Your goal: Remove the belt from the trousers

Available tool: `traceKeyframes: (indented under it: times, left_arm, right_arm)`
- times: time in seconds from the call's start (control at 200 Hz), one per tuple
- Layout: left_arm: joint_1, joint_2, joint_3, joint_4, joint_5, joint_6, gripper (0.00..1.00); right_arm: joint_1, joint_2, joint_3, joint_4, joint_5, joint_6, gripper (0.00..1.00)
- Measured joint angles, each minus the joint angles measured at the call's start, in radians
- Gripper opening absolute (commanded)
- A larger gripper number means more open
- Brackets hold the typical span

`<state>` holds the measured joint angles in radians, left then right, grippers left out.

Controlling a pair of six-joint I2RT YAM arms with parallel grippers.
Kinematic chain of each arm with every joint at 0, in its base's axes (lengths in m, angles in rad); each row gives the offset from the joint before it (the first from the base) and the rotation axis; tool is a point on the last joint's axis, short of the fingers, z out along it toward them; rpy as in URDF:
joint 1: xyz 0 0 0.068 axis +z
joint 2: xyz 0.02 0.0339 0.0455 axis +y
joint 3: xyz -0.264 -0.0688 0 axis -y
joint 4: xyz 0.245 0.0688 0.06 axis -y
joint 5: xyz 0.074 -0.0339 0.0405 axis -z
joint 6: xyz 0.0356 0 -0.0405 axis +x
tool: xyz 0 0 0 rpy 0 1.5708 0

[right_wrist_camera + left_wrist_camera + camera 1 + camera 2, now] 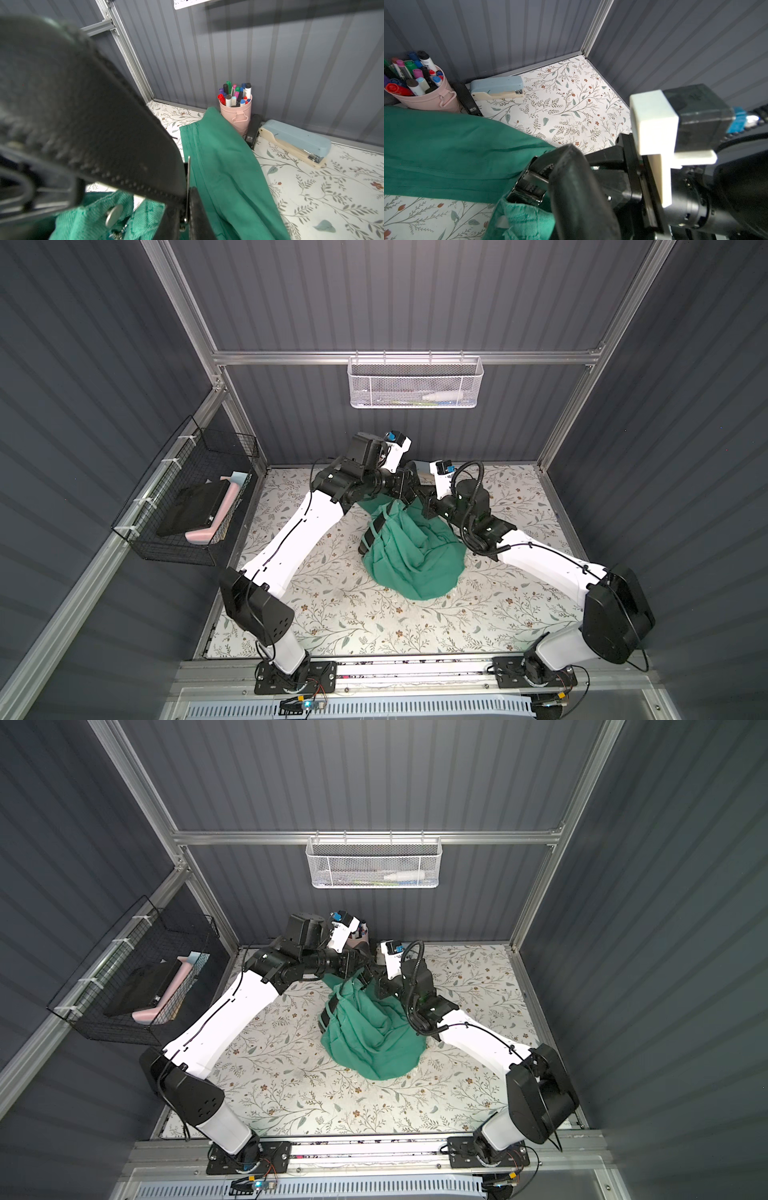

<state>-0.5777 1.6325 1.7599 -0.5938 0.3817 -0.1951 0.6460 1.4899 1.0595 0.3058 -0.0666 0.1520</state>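
Nearest the right wrist camera, the belt (93, 124) fills the near field, its stitched black strap slanting down across the trousers (224, 170). From the left wrist, its buckle (527, 188) lies against the green waistband. Both hands meet above the peak of the bunched heap. The left hand (406, 490) is clamped fully closed, though I cannot tell whether on cloth or strap. The right hand (424, 506), just beside it, is pinched almost closed, apparently on the strap near the buckle. Below the hands, a black length of belt (375, 527) runs down the left hand's side of the heap, under loops. The long axis thus leads down and away from both hands. I judge the pull must follow it out through the loops, with the right hand nearer the buckle end. Counted: one belt, one buckle, one pair of trousers, two hands. Beyond the hands on the bench (332, 197) stand one pot of markers (236, 116) and two staplers (297, 141).
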Motion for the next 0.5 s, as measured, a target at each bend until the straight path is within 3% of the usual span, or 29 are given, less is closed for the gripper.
traceKeyframes:
  times: [0.22,0.305,0.365,0.5]
  left_arm:
    - [0.000,-0.132,-0.204,0.066,0.011,0.043,0.00]
    - [0.000,-0.161,-0.253,0.073,0.003,0.090,0.06]
    - [-0.002,-0.173,-0.281,0.077,-0.006,0.134,0.17]
    - [-0.002,-0.182,-0.312,0.061,-0.041,0.230,0.57]
  right_arm:
    - [0.003,-0.108,-0.050,-0.054,0.023,-0.056,0.00]
    - [0.004,-0.148,-0.067,-0.069,0.035,-0.090,0.00]
    - [0.004,-0.160,-0.064,-0.092,0.043,-0.112,0.00]
    - [-0.006,-0.138,-0.012,-0.200,0.095,-0.167,0.00]
